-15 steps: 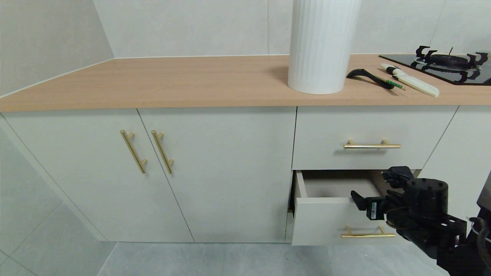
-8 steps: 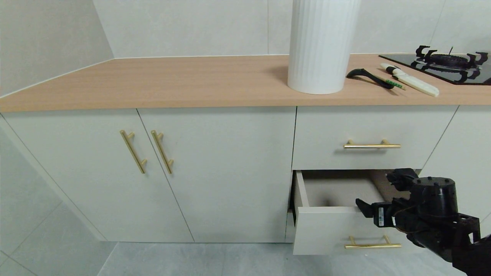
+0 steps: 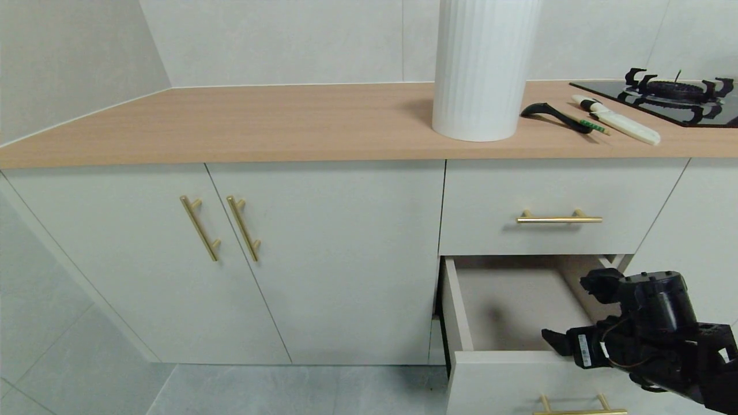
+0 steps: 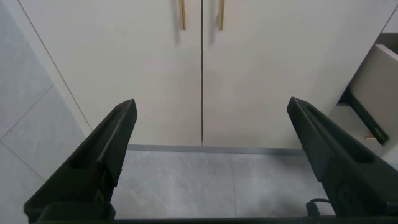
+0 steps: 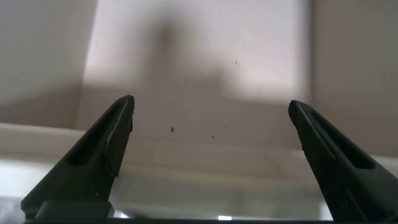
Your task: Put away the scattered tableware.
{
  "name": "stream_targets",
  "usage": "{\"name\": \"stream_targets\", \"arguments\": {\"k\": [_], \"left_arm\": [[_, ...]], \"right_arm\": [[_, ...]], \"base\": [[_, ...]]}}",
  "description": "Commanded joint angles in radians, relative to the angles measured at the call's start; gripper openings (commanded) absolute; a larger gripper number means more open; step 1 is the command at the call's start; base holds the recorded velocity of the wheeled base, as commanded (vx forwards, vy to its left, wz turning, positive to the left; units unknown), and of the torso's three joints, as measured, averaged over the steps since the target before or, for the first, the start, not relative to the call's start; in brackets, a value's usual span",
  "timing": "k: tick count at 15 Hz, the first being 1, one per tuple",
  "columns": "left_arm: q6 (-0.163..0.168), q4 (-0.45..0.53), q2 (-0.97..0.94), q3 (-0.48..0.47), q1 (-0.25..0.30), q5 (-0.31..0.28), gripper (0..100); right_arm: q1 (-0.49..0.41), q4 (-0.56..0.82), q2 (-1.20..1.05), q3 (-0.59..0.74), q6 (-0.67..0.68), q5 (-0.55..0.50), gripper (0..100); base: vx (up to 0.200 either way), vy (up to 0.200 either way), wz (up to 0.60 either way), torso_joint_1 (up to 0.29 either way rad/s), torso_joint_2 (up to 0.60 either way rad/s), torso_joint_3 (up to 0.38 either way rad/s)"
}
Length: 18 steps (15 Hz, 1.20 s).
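On the wooden counter's right end lie a black ladle (image 3: 555, 114), a thin green-tipped stick (image 3: 591, 125) and a white knife (image 3: 621, 123). Below them the lower drawer (image 3: 456, 314) stands pulled far out and looks bare inside. My right gripper (image 3: 573, 312) hangs open at the drawer's front right corner, one finger over the front panel's top edge. In the right wrist view the right gripper (image 5: 210, 107) spans the drawer floor (image 5: 199, 62) with nothing between its fingers. My left gripper (image 4: 210, 104) is open, low before the cabinet doors.
A tall white ribbed cylinder (image 3: 484, 69) stands on the counter just left of the utensils. A black gas hob (image 3: 674, 95) sits at the far right. The upper drawer (image 3: 559, 199) and both cabinet doors (image 3: 242, 259) are closed. Grey floor tiles (image 4: 205, 186) lie below.
The lower drawer has slid well out toward me, and my right gripper has moved back and down with its front panel.
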Motion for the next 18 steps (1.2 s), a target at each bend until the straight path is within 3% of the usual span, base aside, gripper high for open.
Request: {"name": "stream_targets", "arguments": {"k": [1, 18], "left_arm": [[-0.001, 0.000, 0.000, 0.000, -0.001, 0.000, 100], [-0.001, 0.000, 0.000, 0.000, -0.001, 0.000, 100]], "right_arm": [[0.003, 0.082, -0.058, -0.038, 0.001, 0.002, 100], [0.083, 0.895, -0.205, -0.237, 0.003, 0.027, 100]], "base": [[0.000, 0.000, 0.00, 0.000, 0.00, 0.000], [0.000, 0.000, 0.00, 0.000, 0.00, 0.000]]}}
